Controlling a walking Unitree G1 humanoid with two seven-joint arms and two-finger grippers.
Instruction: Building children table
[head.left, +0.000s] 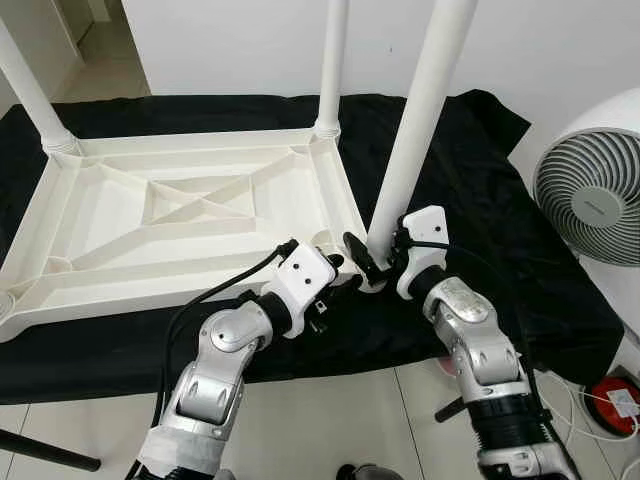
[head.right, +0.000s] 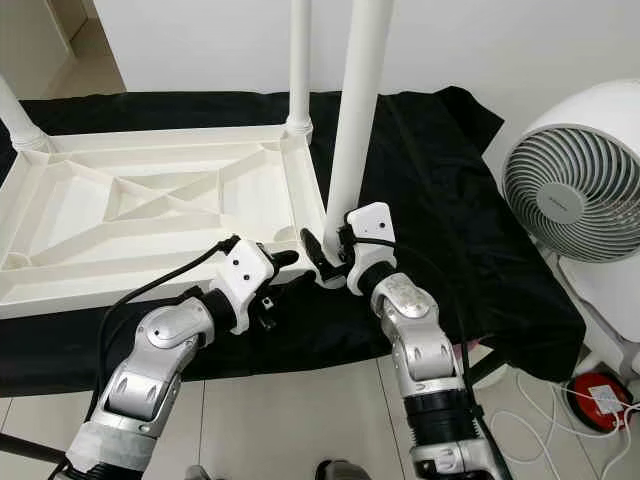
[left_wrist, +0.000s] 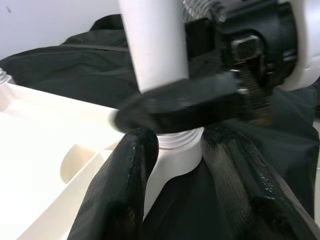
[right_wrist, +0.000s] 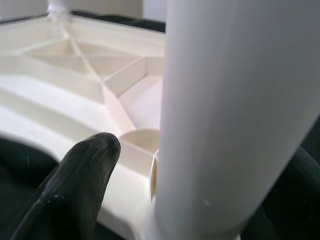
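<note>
Against a white wall, a low surface draped in a black cloth (head.left: 500, 200) stood on a pale tiled floor (head.left: 330, 420), with a white fan (head.left: 592, 185) to the robot's right and a red-cased item with white cables (head.left: 612, 402) on the floor below it. Upside down on the cloth lay the white plastic children's tabletop (head.left: 180, 215), ribbed underside up, with two legs already standing at its far corners, the far-left leg (head.left: 28, 85) and the far-right leg (head.left: 330, 65). At the near-right corner a third leg (head.left: 425, 110) rose, slightly tilted, from the corner socket (left_wrist: 175, 150). The right gripper (head.left: 378, 262) was open around the foot of that leg, its black fingers (right_wrist: 80, 175) on either side of the tube just above the socket. The left gripper (head.left: 335, 282) sat just beside the same corner, its fingers (left_wrist: 120, 185) a narrow gap apart and holding nothing, straddling the socket collar. The step in hand looked like seating or screwing this leg home, with one corner still to do. To do it well, the leg probably wanted bringing upright over the socket before being turned or pushed, since a tilted start could cross the thread; the left gripper could steady the tabletop corner so the light plastic did not slide on the cloth.
</note>
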